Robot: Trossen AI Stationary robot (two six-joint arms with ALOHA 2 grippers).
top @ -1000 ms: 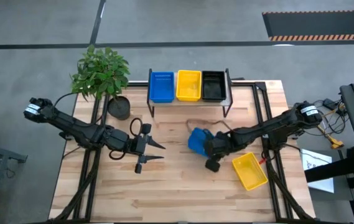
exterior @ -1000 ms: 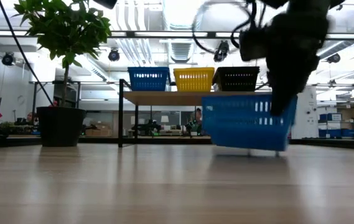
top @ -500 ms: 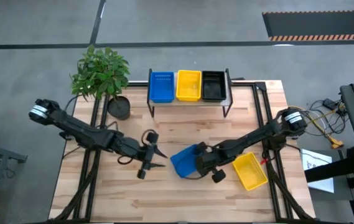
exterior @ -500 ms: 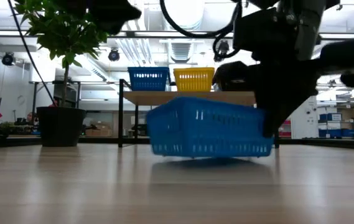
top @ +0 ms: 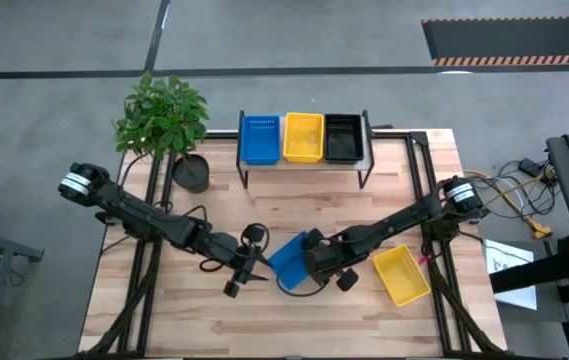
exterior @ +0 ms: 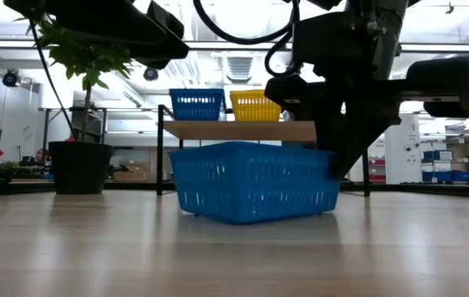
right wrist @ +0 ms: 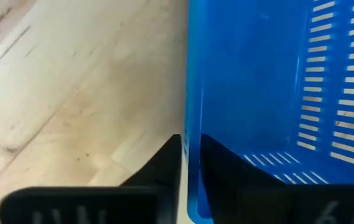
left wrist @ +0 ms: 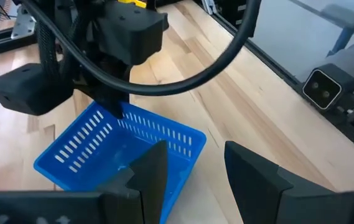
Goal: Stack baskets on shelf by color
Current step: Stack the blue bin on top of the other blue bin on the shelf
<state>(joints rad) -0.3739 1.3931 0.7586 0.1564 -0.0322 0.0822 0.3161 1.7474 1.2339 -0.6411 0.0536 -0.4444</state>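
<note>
A blue basket [top: 287,262] [exterior: 255,181] sits low over the middle of the table, toward its near edge, held by my right gripper [top: 314,262] [right wrist: 188,155], which is shut on it. My left gripper [top: 253,266] [left wrist: 195,168] is open just left of this basket, fingers pointing at it, touching nothing. The shelf [top: 304,160] at the far edge carries one blue basket [top: 259,138], one yellow basket [top: 303,137] and one black basket [top: 343,138] side by side on its top. Another yellow basket [top: 401,275] lies on the table to the right. My right gripper pinches the rim of the blue basket's right-hand wall [right wrist: 187,124] [left wrist: 119,115], one finger inside the basket and one outside. The fingers [exterior: 337,157] come down slanting from the table's right. The basket stays nearly level at table height; whether its bottom touches the wood I cannot tell.
A plant in a round dark pot [top: 191,172] stands at the far left, beside the shelf. The table's near strip [top: 284,325] is bare wood. Both arms reach in close together at the table's middle.
My right gripper has carried the blue basket from the table's centre-right toward the left and near edge, lowering it to table height and turning it about. My left gripper has moved right and toward the near edge, closing in on the basket, staying open.
</note>
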